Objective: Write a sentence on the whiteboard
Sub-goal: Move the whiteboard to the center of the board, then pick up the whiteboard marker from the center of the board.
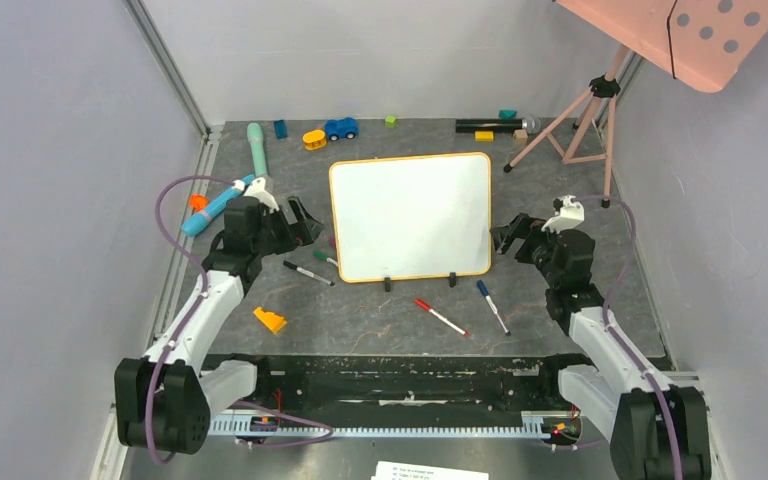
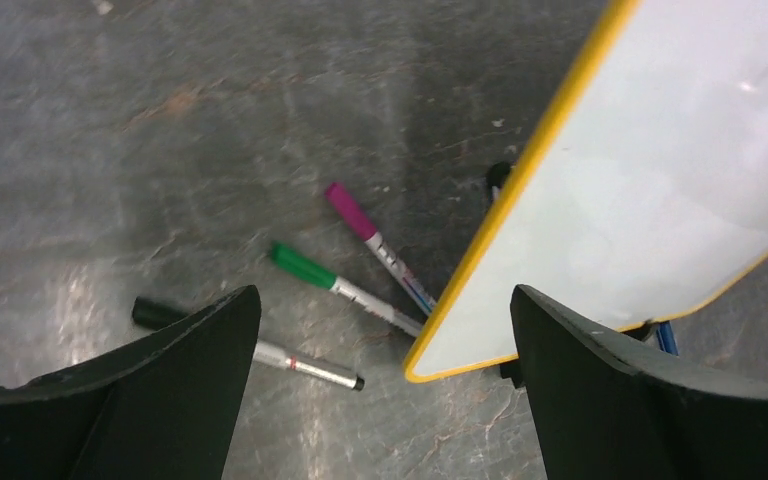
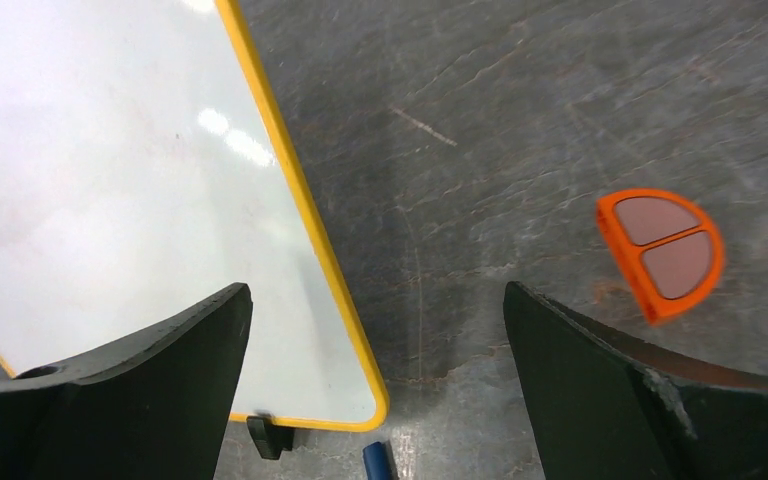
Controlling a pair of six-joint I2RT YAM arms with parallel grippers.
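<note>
Whiteboard (image 1: 410,215): orange frame, rounded corners, propped on two black feet (image 1: 387,284) at mid-table (image 1: 360,330), face toward the arms, presumably for writing reach. Face blank; no sentence visible. Left gripper (image 1: 302,222) and right gripper (image 1: 507,232): one at each side edge, fingers spread, holding nothing. Black marker (image 1: 308,273), green marker (image 1: 325,258), red marker (image 1: 440,317), blue marker (image 1: 493,306): loose near the board's front, none yet picked up.

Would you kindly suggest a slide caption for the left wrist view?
Open left pincer above a green-capped marker, a magenta-capped marker and a black marker, beside the blank orange-framed whiteboard.
</note>
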